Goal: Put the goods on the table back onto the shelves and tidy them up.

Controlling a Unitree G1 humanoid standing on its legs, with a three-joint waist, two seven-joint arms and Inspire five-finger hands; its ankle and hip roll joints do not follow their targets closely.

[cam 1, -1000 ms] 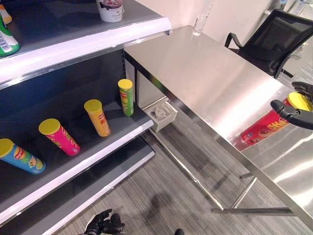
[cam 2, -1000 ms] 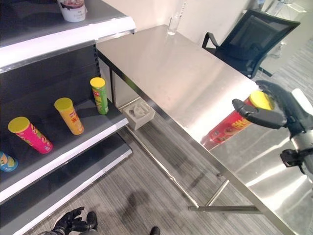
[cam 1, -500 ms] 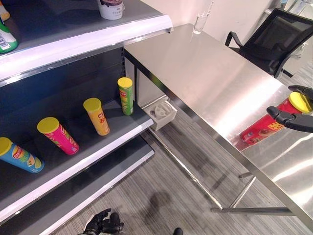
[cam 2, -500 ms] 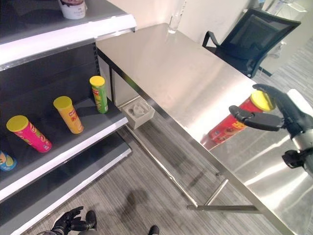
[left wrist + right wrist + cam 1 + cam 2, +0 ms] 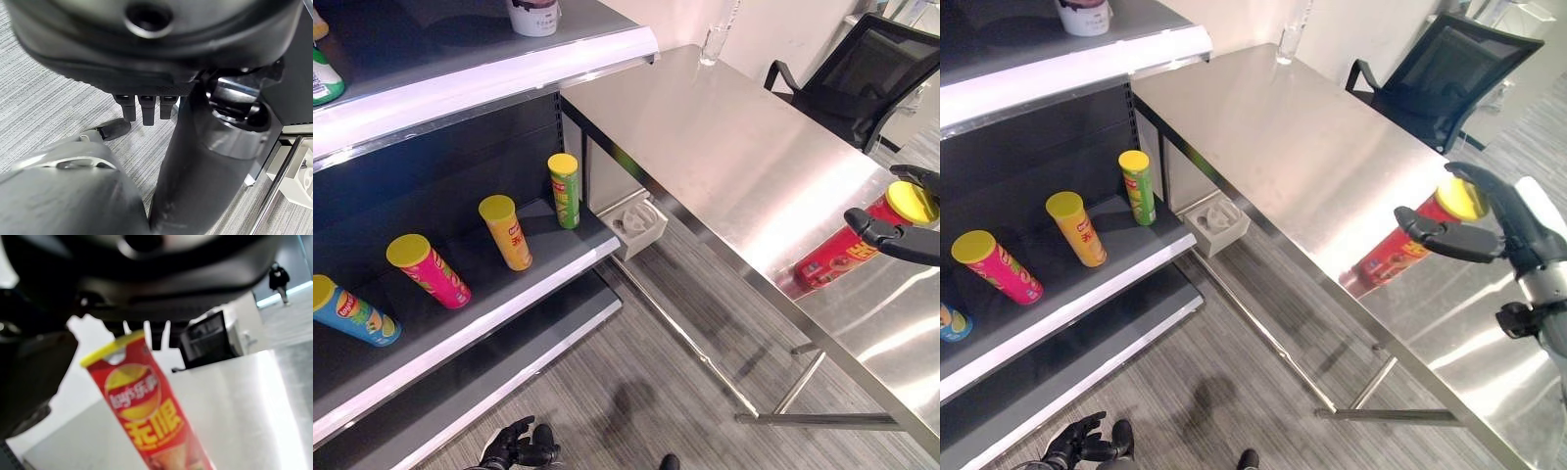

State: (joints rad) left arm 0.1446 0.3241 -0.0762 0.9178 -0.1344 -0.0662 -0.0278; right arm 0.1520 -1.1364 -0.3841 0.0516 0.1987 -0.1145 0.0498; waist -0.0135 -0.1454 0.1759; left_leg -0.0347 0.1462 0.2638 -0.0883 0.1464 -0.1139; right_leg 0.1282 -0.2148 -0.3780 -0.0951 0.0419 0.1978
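A red crisp can with a yellow lid [image 5: 842,257] stands near the front edge of the steel table [image 5: 724,147], towards its right end. My right hand [image 5: 1518,230] is open around the can's top: the thumb reaches across its front and the fingers [image 5: 1487,188] arch behind the lid. The right wrist view shows the can [image 5: 142,406] between thumb and fingers, with a gap on each side. My left hand [image 5: 519,446] hangs low near the floor with its fingers open and nothing in it.
The middle shelf [image 5: 460,328] to the left holds green [image 5: 565,191], orange [image 5: 506,232], pink [image 5: 429,271] and blue [image 5: 352,313] cans. A cup [image 5: 533,17] stands on the top shelf. A glass [image 5: 713,44] stands at the table's far end, a black chair [image 5: 871,69] behind, and a white bin [image 5: 634,225] below.
My right hand has edged in around the red can's top, the thumb reaching further across its front. The can and the left hand have stayed put.
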